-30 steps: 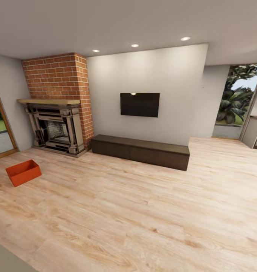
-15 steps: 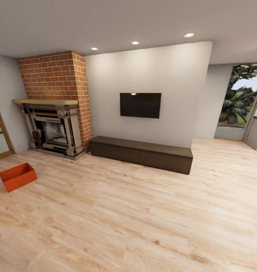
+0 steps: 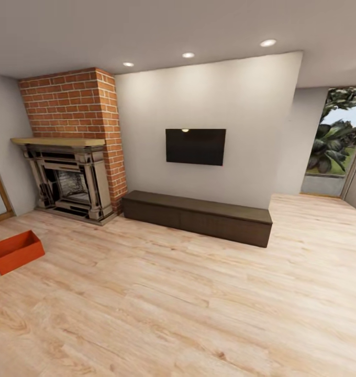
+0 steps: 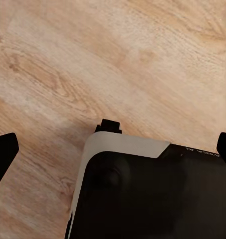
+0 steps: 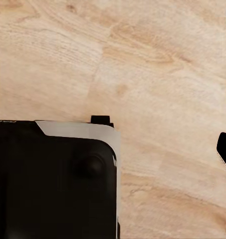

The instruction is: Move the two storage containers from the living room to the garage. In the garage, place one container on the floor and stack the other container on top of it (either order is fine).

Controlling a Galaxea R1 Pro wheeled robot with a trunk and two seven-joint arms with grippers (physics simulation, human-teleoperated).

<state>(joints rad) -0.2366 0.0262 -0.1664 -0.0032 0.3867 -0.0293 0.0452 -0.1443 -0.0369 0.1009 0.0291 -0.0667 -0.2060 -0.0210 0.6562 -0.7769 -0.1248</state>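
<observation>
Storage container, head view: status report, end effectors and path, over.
One red-orange storage container on the wood floor, far left, near the fireplace. Left end effector open, empty; right one not readable. Bare planks between robot and container.

The robot's base (image 4: 152, 194) is a glossy black body with rounded corners, edged by a white-grey rim — a small black tab juts from that rim. Black fingertips (image 4: 2, 152) are matte, tapered.

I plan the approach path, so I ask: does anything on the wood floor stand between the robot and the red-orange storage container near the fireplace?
Nothing visible does. The storage container sits alone on bare wood floor, apart from the fireplace behind it and the low TV cabinet along the wall.
</observation>
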